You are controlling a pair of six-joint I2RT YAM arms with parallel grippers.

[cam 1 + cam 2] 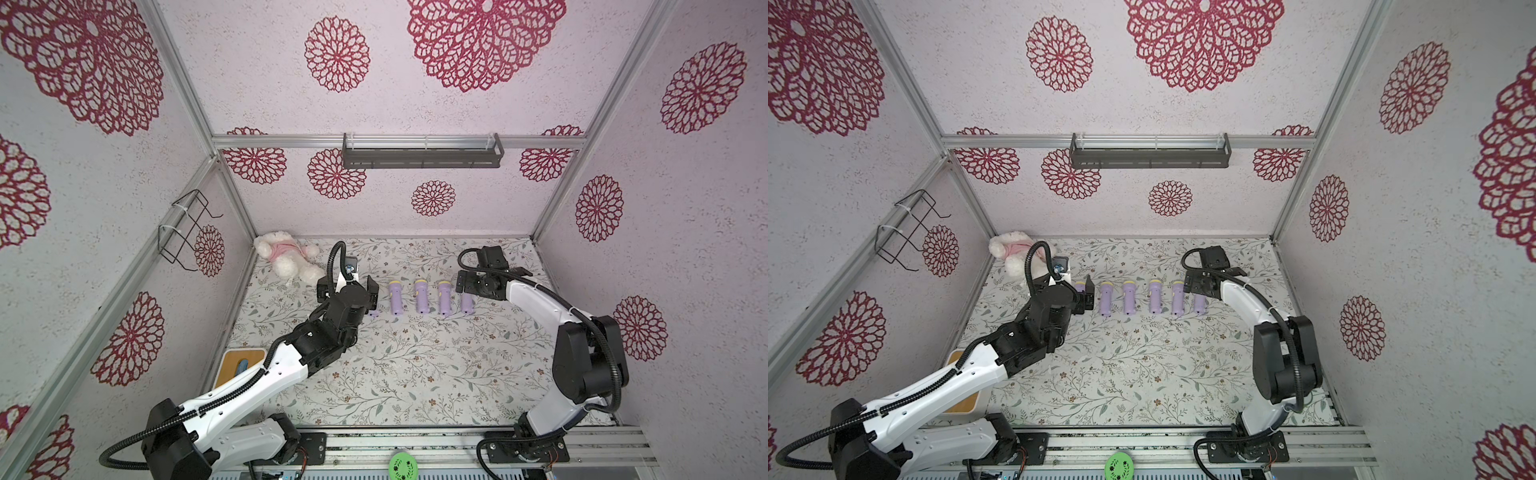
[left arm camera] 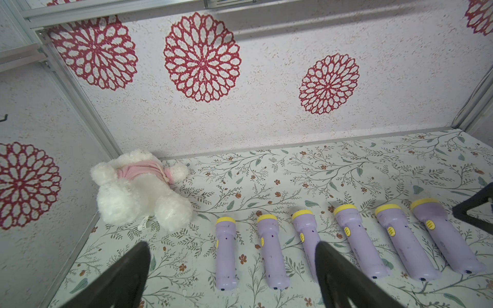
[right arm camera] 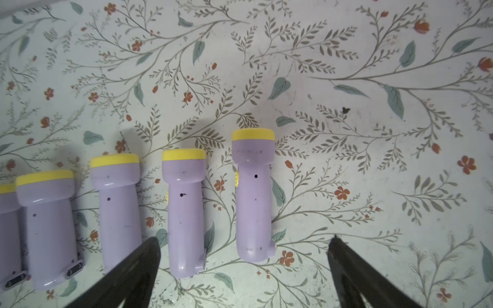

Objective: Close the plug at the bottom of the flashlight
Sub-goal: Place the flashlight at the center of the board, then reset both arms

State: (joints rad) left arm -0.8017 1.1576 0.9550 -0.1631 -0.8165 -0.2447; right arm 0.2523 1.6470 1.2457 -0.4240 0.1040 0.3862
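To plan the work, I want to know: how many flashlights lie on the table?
6 flashlights, one row on the table, counted from the plush toy: first, second, third, fourth, fifth, sixth. In both top views the end ones are partly or fully hidden.

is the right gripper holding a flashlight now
No, the right gripper is open, jaws spread wide, and the flashlights lie flat on the table.

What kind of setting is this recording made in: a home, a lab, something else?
Probably a lab test cell dressed to look homelike: an aluminium strut frame holds panels papered with red flower medallions, and two white and black robot arms are bolted to a rail at the front edge.
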